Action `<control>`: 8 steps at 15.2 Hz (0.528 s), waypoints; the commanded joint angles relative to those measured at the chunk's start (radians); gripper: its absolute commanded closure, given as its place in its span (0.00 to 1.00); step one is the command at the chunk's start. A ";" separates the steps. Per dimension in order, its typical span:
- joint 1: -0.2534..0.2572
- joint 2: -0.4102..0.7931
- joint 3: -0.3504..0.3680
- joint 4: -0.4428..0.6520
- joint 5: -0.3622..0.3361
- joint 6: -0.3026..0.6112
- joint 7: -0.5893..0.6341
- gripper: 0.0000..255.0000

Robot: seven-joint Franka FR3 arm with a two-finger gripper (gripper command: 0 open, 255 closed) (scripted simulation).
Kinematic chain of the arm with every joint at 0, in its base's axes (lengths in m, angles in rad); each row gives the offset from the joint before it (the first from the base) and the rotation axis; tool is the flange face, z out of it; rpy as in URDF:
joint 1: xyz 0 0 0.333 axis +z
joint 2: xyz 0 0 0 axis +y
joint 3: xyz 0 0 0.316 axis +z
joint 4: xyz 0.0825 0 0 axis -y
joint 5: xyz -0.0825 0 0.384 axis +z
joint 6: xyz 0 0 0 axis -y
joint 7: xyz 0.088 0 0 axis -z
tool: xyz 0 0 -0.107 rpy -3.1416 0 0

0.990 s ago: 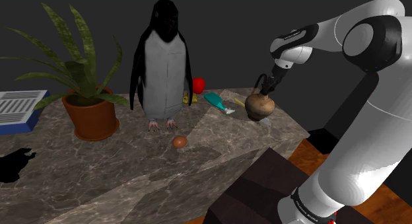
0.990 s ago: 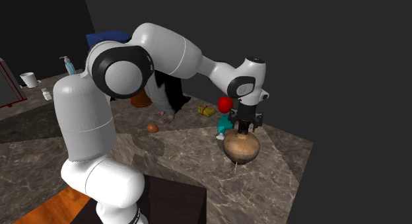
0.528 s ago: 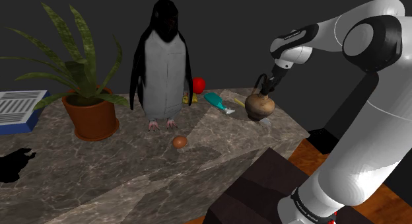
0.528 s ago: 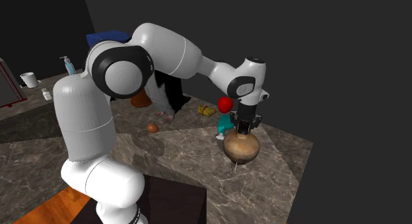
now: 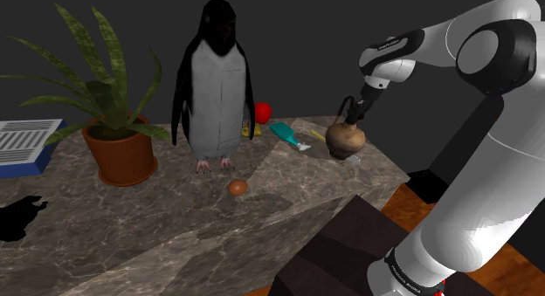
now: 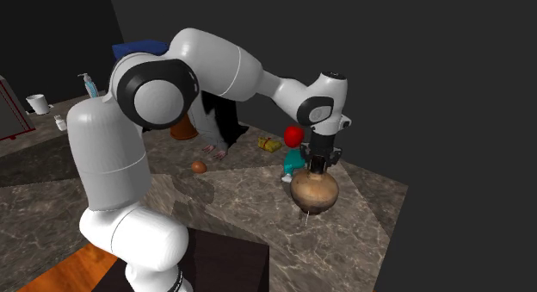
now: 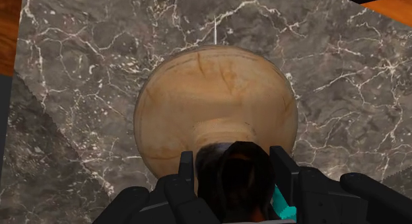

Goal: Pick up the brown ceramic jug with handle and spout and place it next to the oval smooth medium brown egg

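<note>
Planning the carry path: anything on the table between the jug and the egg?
Shoulder view: only bare marble tabletop between the jug and the egg. The teal bottle lies off that line, farther back.

A dark marbled worktop (image 5: 157,242) carries a tall penguin figure (image 5: 214,80), standing upright. A potted plant (image 5: 120,154) in a terracotta pot stands just beside it, on the shoulder view's left. On the penguin's other side are a red ball (image 5: 262,110) and a teal tube (image 5: 286,134), lying flat. A blue-edged book (image 5: 26,144) sits at the worktop's far left, and a black shape (image 5: 19,217) lies near it.
</note>
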 commanded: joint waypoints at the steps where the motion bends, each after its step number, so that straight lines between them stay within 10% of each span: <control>1: 0.003 -0.011 0.000 0.020 -0.009 -0.025 0.010 1.00; 8: 0.008 -0.046 -0.003 0.080 -0.038 -0.111 0.034 1.00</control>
